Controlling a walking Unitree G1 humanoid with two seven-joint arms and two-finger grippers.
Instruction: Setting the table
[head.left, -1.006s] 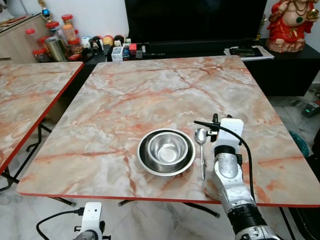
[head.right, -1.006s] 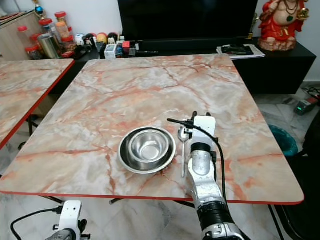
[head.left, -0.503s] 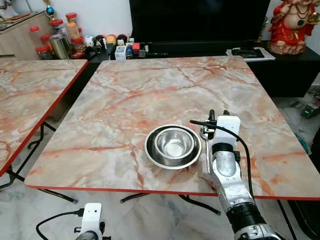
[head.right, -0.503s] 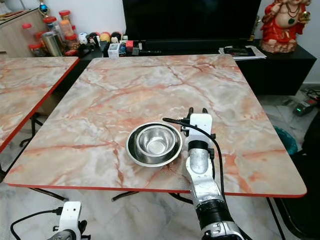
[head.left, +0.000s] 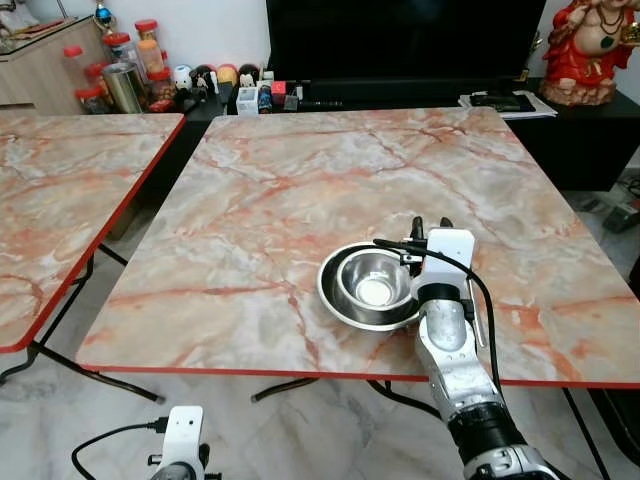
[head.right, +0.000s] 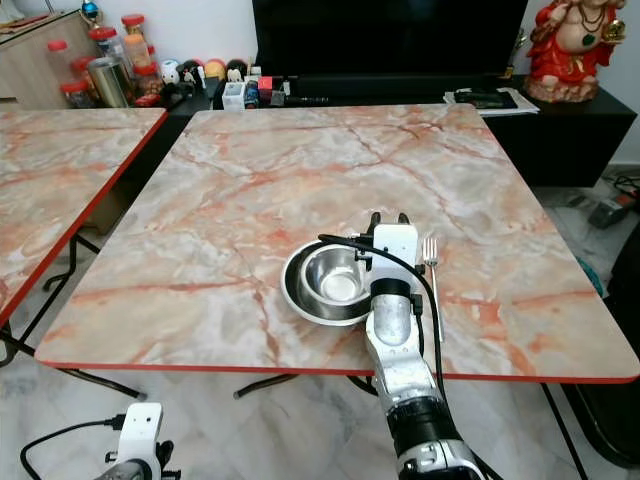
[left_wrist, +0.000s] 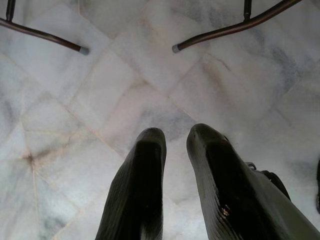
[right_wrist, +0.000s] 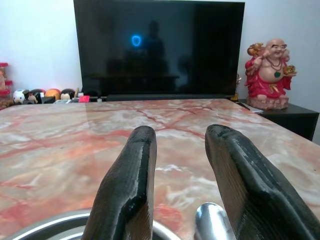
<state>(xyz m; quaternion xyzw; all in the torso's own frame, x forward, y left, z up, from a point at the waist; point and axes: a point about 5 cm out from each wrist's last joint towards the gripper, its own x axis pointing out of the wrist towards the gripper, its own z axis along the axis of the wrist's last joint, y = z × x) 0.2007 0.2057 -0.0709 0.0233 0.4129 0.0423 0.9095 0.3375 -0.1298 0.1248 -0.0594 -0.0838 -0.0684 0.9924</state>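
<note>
Spoon (right_wrist: 212, 222): bowl end alone was seen between the right gripper's fingers (right_wrist: 127, 195); the handle was cut off by the picture's lower edge, and in the head views the whole spoon was hidden behind the right arm (head.left: 446, 330).

Fork (head.right: 432, 270): tines and upper handle were seen; the remainder was partly covered by the arm's cable.

Nested bowls (head.left: 365, 285): the near right rim was hidden by the arm.

Right gripper (head.left: 430, 224): fingertips seen apart, with an open gap, in the head views.
</note>
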